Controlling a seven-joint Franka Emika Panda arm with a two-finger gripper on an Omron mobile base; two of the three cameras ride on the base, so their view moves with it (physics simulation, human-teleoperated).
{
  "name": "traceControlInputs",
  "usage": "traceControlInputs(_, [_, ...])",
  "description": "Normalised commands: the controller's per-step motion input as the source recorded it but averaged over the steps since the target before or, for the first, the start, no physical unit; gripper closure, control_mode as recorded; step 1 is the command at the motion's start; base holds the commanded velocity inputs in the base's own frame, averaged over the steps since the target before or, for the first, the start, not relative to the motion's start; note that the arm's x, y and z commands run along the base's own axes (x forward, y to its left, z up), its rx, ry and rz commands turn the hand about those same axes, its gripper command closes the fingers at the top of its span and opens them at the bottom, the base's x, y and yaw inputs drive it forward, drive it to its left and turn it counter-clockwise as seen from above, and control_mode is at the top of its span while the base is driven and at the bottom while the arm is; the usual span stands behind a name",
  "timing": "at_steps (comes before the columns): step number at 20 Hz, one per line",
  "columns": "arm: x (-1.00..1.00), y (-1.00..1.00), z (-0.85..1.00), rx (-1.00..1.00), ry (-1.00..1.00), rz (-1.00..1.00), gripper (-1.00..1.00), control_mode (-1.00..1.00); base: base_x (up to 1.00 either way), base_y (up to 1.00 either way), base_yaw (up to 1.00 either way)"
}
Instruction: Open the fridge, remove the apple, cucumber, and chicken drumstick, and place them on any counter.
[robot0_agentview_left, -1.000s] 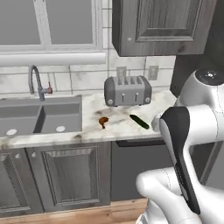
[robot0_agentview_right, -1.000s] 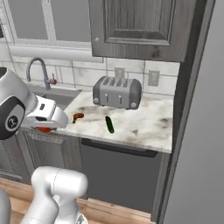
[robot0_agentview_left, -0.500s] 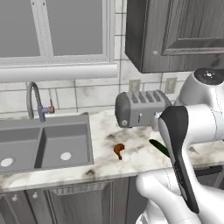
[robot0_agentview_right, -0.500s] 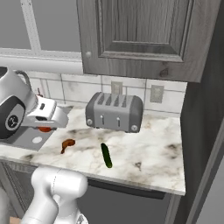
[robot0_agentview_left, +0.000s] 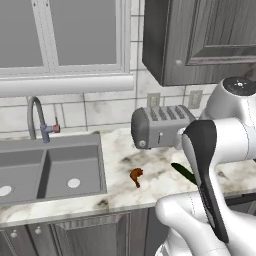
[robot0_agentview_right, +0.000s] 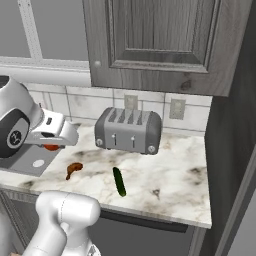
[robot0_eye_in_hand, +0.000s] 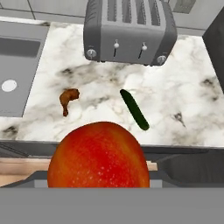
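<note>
The red-orange apple (robot0_eye_in_hand: 98, 155) looms large at the bottom of the hand view, held in my gripper (robot0_agentview_right: 50, 146), which is shut on it and shows on both sides of it there. In the right base view the apple (robot0_agentview_right: 51, 147) peeks out red under the hand, above the counter's left part near the sink. The chicken drumstick (robot0_eye_in_hand: 68, 99) (robot0_agentview_left: 136, 176) (robot0_agentview_right: 74, 169) lies on the white marble counter (robot0_agentview_right: 165, 186). To its right lies the dark green cucumber (robot0_eye_in_hand: 134, 109) (robot0_agentview_right: 119, 181) (robot0_agentview_left: 184, 172), partly behind my arm in the left base view. The fridge shows only as a grey edge at the far right of the right base view.
A grey four-slot toaster (robot0_agentview_right: 129, 131) (robot0_eye_in_hand: 130, 30) stands at the back of the counter. The steel sink (robot0_agentview_left: 50, 167) with its faucet (robot0_agentview_left: 39, 120) lies to the left. Dark wall cabinets (robot0_agentview_right: 160, 40) hang overhead. A tall dark panel (robot0_agentview_right: 232, 125) bounds the counter's right end.
Both base views have shifted and closed in on the counter, so the camera moved. The drumstick and cucumber lie as before. The apple stays in my gripper.
</note>
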Motion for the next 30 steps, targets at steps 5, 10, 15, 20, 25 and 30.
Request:
traceControlInputs(5, [0.06, 0.07, -0.17, -0.01, 0.08, 0.0, 1.0, -1.0, 0.0, 0.05, 0.0])
traceControlInputs(10, [0.25, 0.4, -0.56, -0.02, 0.24, 0.0, 1.0, -1.0, 0.0, 0.0, 0.0])
traceControlInputs(15, [0.5, 0.52, -0.46, -0.01, 0.27, 0.0, 1.0, -1.0, 0.0, 0.0, 0.0])
traceControlInputs(20, [0.67, 0.03, -0.46, 0.0, 0.14, 0.0, 1.0, -1.0, 0.0, 0.0, 0.0])
traceControlInputs(25, [0.68, 0.0, -0.63, 0.0, 0.01, 0.0, 1.0, -1.0, 0.0, 0.0, 0.0])
traceControlInputs(30, [0.52, -0.03, -0.84, -0.02, 0.0, 0.0, 1.0, -1.0, 0.0, 0.0, 0.0])
